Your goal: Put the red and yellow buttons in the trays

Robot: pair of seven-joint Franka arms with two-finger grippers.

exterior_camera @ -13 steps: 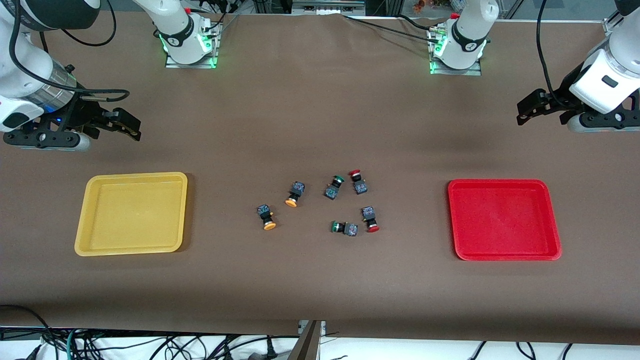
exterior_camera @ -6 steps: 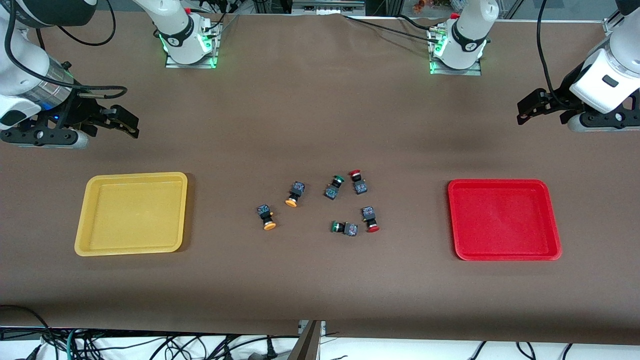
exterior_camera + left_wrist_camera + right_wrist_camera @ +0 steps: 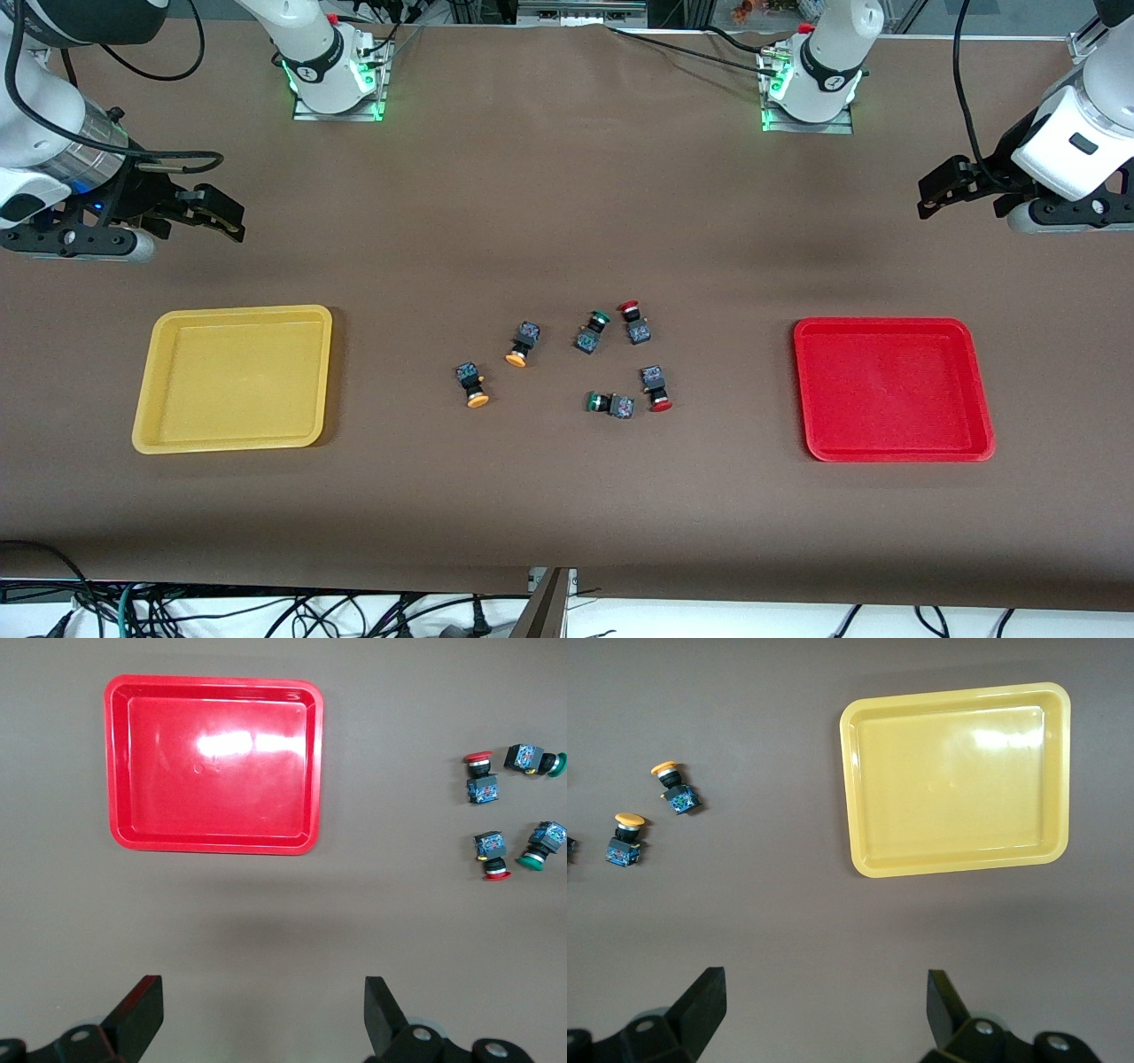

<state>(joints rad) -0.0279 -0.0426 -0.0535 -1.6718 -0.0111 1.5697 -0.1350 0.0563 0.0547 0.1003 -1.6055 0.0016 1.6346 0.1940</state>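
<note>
I log the yellow tray (image 3: 233, 379) toward the right arm's end of the surface, flat, nothing in it. The red tray (image 3: 893, 390) sits toward the left arm's end, likewise holding nothing. Between them I count six task buttons, all tipped on their sides. One yellow button (image 3: 472, 385) lies nearer the front camera; the other yellow button (image 3: 522, 344) lies just beside it, a little farther back. One red button (image 3: 634, 322) is farthest from the camera; the second red button (image 3: 656, 389) lies nearer, closest to the red tray.
</note>
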